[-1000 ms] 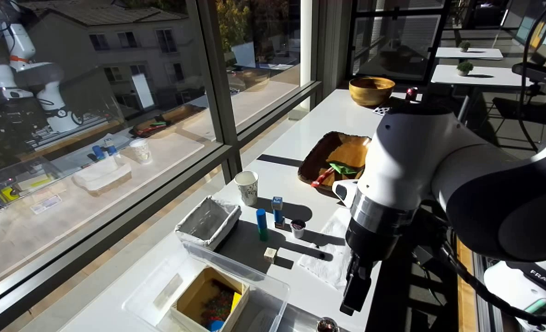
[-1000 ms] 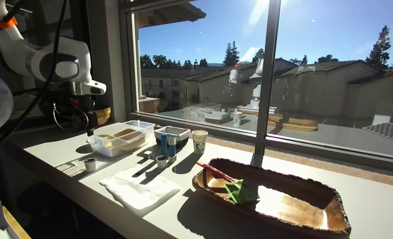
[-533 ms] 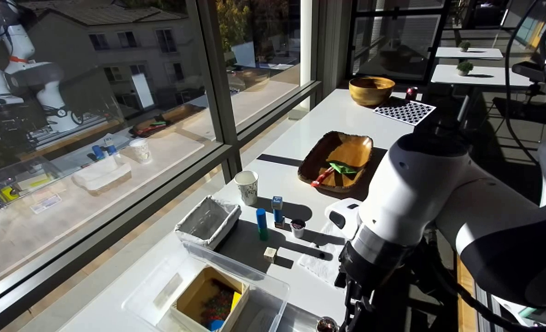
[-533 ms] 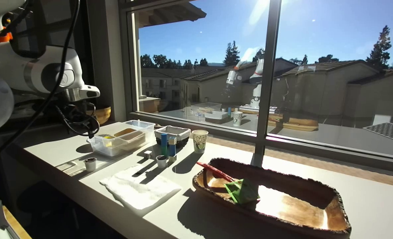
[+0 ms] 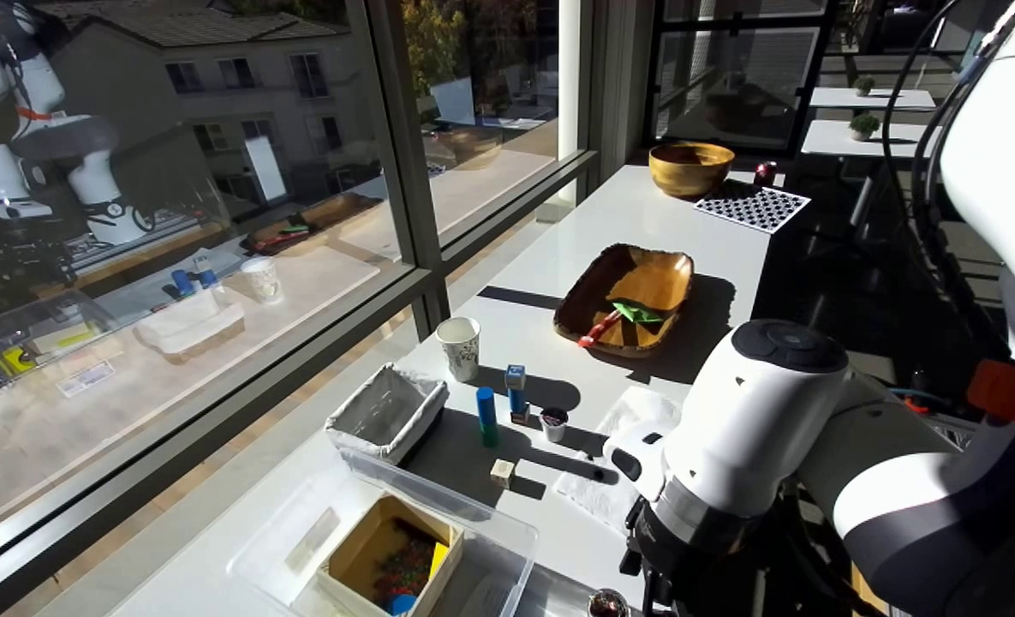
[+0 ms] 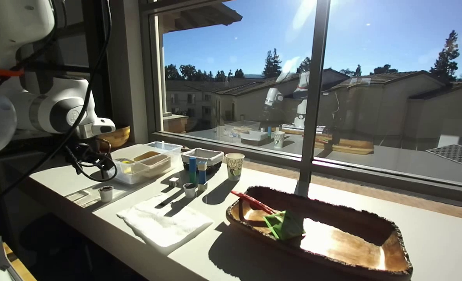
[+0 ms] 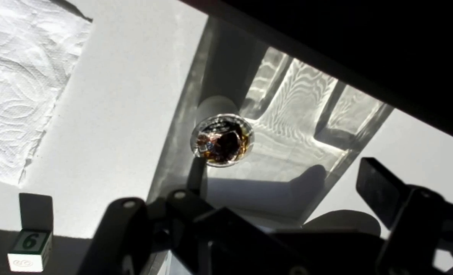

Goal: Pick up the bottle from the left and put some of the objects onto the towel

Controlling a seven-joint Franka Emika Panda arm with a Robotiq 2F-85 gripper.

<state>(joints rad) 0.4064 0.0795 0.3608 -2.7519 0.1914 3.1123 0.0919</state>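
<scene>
Wrist view | fingers (image 7: 379, 191) spread wide, empty | cup (image 7: 222, 141) near table edge (image 7: 432, 132) | bare tabletop (image 7: 123, 95) between tray (image 7: 295, 149) and towel (image 7: 27, 88)

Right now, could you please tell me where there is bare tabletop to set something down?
A wide patch lies between the wooden tray, wooden bowl and checkered sheet; a narrower strip runs between the towel and shiny tray. It is crowded between the towel and lined basket, where a block stack, a cube and a small cup stand.
</scene>
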